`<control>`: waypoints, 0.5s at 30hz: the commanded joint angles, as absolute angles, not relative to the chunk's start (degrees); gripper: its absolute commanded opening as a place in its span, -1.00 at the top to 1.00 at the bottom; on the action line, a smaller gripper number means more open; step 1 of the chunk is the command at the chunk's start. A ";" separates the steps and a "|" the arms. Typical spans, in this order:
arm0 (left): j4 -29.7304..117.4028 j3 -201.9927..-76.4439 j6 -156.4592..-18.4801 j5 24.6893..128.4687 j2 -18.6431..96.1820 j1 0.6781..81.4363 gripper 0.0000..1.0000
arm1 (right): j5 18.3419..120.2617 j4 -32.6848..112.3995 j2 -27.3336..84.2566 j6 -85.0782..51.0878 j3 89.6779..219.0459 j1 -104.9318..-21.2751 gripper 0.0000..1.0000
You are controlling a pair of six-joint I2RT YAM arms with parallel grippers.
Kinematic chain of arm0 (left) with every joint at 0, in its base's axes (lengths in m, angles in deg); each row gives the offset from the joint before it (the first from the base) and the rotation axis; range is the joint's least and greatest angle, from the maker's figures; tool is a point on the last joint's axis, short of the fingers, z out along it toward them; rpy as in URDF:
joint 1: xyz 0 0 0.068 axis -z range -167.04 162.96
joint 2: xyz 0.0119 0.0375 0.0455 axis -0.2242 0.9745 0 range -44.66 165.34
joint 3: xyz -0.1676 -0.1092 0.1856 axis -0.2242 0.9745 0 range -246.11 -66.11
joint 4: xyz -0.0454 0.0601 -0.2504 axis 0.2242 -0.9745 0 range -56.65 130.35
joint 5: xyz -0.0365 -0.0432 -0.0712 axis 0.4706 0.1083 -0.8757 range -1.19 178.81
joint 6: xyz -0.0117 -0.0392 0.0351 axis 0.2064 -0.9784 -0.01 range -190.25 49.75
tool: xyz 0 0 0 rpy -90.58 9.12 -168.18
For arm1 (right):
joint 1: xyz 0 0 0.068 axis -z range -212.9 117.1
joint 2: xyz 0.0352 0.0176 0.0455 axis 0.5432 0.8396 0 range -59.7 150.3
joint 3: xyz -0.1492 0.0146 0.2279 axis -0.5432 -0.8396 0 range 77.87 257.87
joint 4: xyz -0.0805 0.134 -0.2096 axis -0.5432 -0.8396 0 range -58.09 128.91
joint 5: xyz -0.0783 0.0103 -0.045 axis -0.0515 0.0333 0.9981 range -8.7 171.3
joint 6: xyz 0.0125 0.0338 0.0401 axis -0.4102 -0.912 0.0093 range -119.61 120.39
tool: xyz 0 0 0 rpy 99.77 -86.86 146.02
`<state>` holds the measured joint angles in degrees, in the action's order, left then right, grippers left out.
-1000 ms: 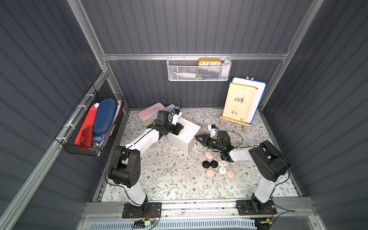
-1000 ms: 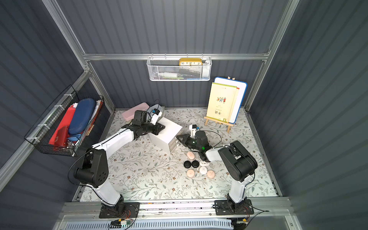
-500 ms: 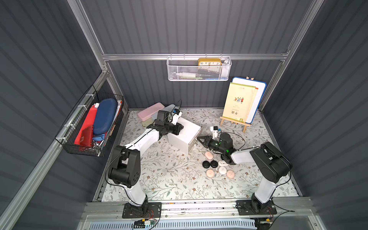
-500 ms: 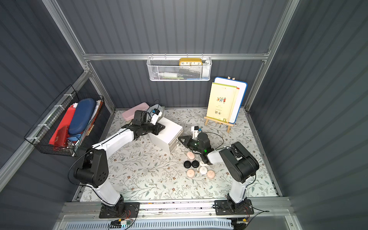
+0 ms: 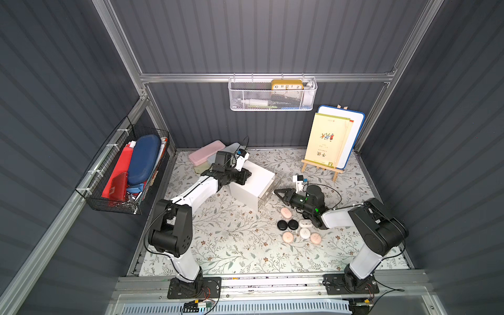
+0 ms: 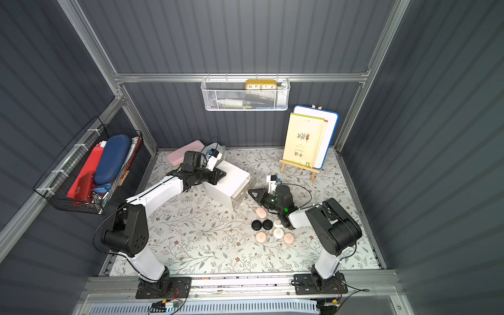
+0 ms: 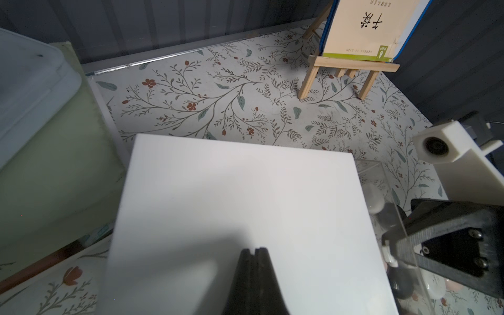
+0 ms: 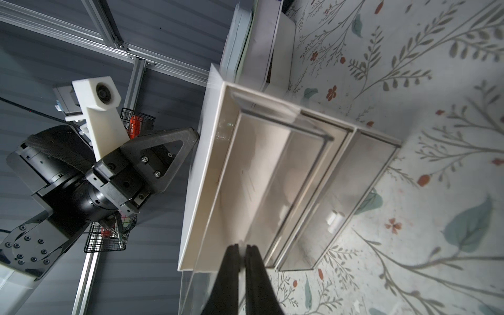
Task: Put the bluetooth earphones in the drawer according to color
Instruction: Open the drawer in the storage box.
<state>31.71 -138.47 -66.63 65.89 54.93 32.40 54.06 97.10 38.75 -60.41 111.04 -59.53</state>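
Seven earphones (image 5: 305, 233) loose on mat nearest us: three pink, two black, two white. We make out pale and dark shapes inside clear drawers, likely others sorted. Right claw (image 8: 242, 247) clenched to slit, seemingly pinching white knob of clear drawer (image 5: 268, 188); we judge it is there to slide it. Beyond, left claw (image 7: 255, 250) clenched, empty, pressed on cabinet (image 5: 255, 180) top so unit cannot skid.
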 commanded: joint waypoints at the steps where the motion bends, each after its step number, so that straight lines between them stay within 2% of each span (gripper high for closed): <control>1: 27.39 -138.32 -65.44 66.21 55.89 32.03 1.00 | 53.72 93.83 38.04 -58.23 109.29 -58.92 1.00; 15: 27.52 -138.36 -65.60 66.21 56.24 32.03 1.00 | 53.51 92.43 35.49 -57.44 106.63 -57.95 1.00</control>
